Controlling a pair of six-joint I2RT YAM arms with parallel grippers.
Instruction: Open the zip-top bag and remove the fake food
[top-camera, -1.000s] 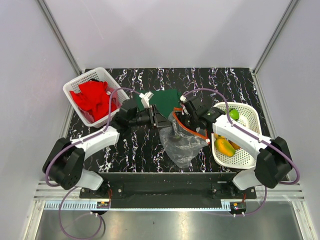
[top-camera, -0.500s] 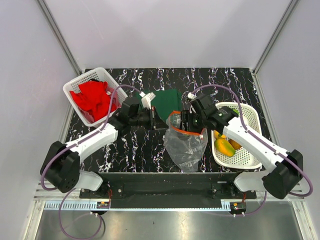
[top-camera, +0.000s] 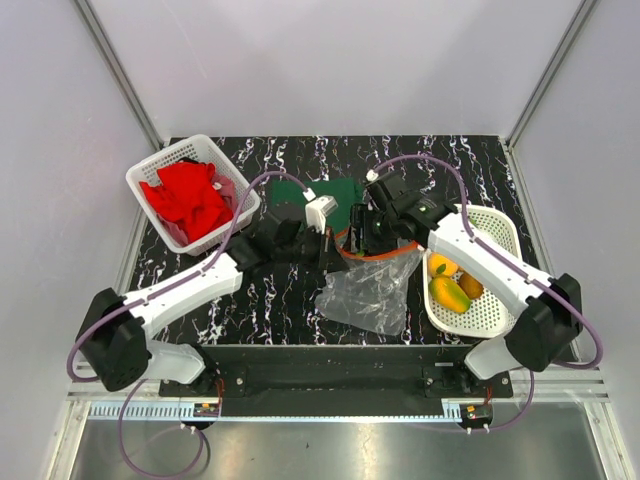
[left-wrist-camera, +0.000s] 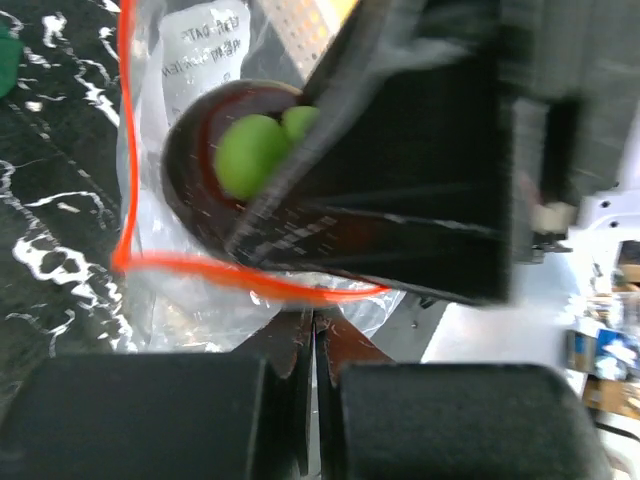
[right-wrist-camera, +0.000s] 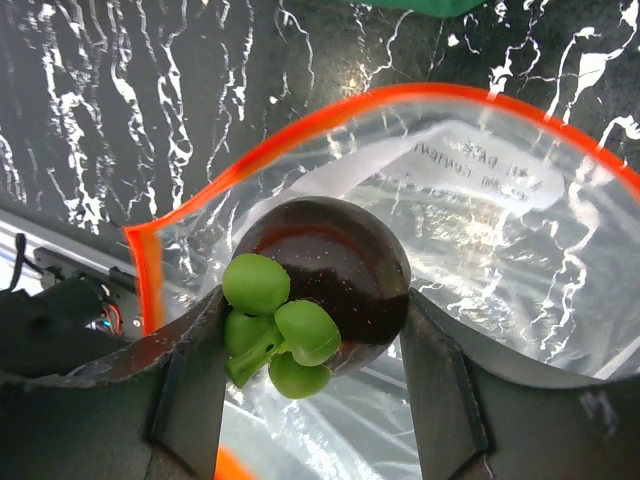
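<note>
The zip-top bag (top-camera: 372, 292) lies crumpled at the table's front centre, with its orange-red zip strip (right-wrist-camera: 300, 135) pulled open. My left gripper (top-camera: 328, 248) is shut on the bag's rim, as the left wrist view (left-wrist-camera: 312, 330) shows. My right gripper (top-camera: 362, 228) is shut on a dark purple-brown round fruit (right-wrist-camera: 335, 255) with green leaves (right-wrist-camera: 262, 285), held over the bag's open mouth. The same fruit shows in the left wrist view (left-wrist-camera: 195, 175). More fake food lies in the white basket: a yellow-orange piece (top-camera: 448, 293) and orange pieces (top-camera: 441, 268).
The white basket (top-camera: 500, 235) stands at the right. Another white basket (top-camera: 165, 160) at the back left holds a red cloth (top-camera: 190, 195). A flat dark green cloth (top-camera: 335, 192) lies behind the grippers. The table is black marble-patterned (top-camera: 270, 290).
My right gripper has come up out of the bag with the purple-brown fruit. My left gripper has shifted toward the front while holding the rim. The bag's lower end has swung to the left.
</note>
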